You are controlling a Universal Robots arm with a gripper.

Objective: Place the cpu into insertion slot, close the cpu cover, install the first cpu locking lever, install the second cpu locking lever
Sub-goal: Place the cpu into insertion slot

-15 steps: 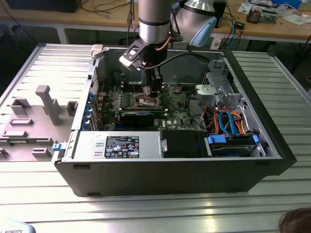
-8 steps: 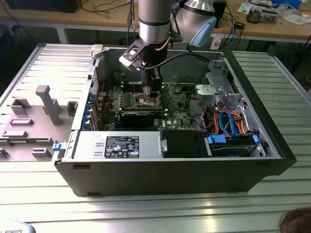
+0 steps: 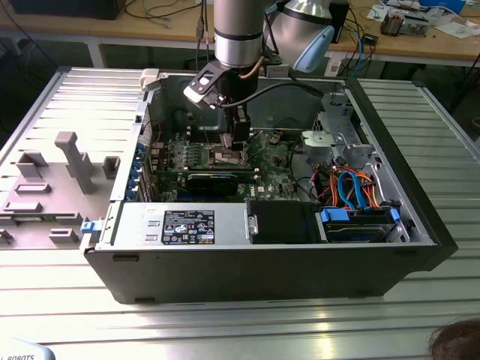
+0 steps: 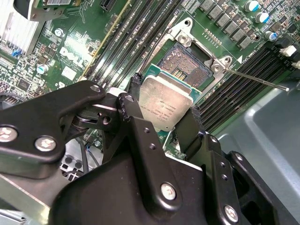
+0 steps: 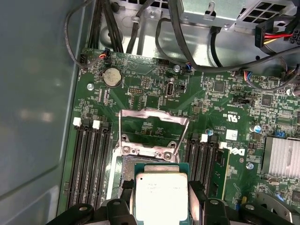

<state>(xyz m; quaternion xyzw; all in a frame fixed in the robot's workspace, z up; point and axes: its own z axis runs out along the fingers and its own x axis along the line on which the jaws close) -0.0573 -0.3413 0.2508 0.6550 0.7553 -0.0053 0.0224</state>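
Inside the open computer case, over the green motherboard, the black gripper hangs beside the flipped-back cpu cover and bare insertion slot, pinching opposite edges of the cpu, a dull silver square on green backing overlapping the slot's edge.

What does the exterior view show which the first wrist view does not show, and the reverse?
The exterior view adds the arm, the whole computer case and the blue cables. The first wrist view adds the raised cpu cover, the coin battery and the cpu gripped by the gripper. Both show the green motherboard.
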